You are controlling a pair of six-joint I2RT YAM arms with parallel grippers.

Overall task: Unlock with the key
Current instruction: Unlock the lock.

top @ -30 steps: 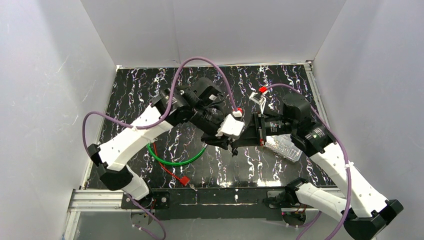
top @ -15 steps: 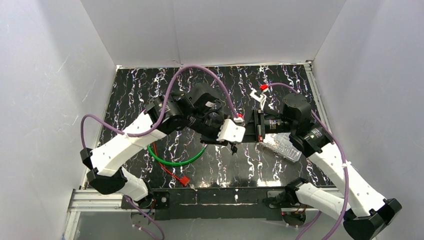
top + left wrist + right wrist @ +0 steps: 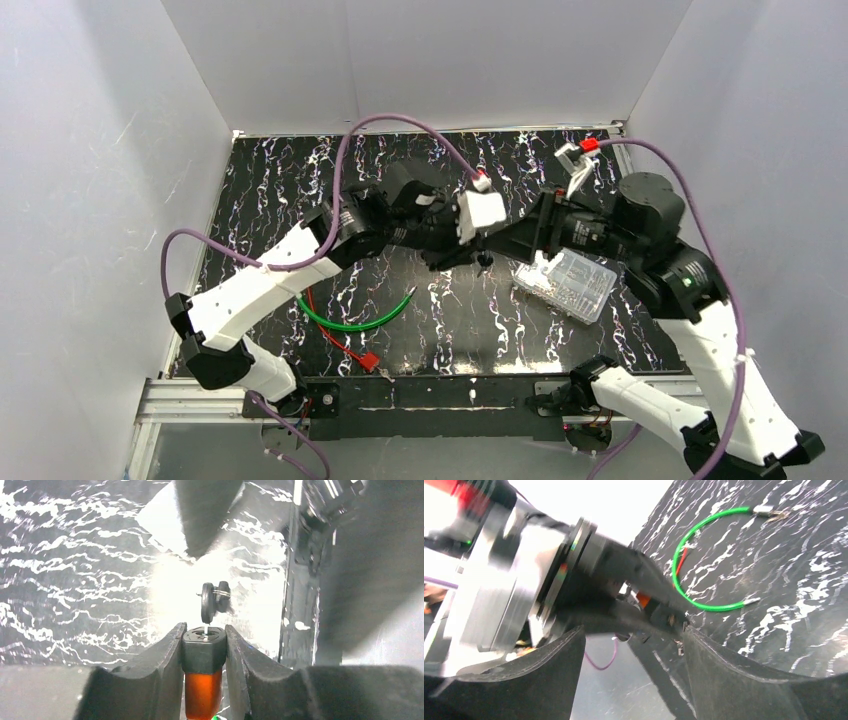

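Left fingers (image 3: 165,656): we see them pinching the orange lock (image 3: 202,680) by its black cap, bottom centre of the left wrist view
Key (image 3: 209,601): black head, upright in the lock's top face, just above the fingertips
Right fingers (image 3: 559,665): spread wide at the lower corners of the right wrist view, apart from the key
Tabletop (image 3: 280,180): black marbled; we find a green cable loop (image 3: 355,320) lower left of centre and a clear parts box (image 3: 565,283) right of centre
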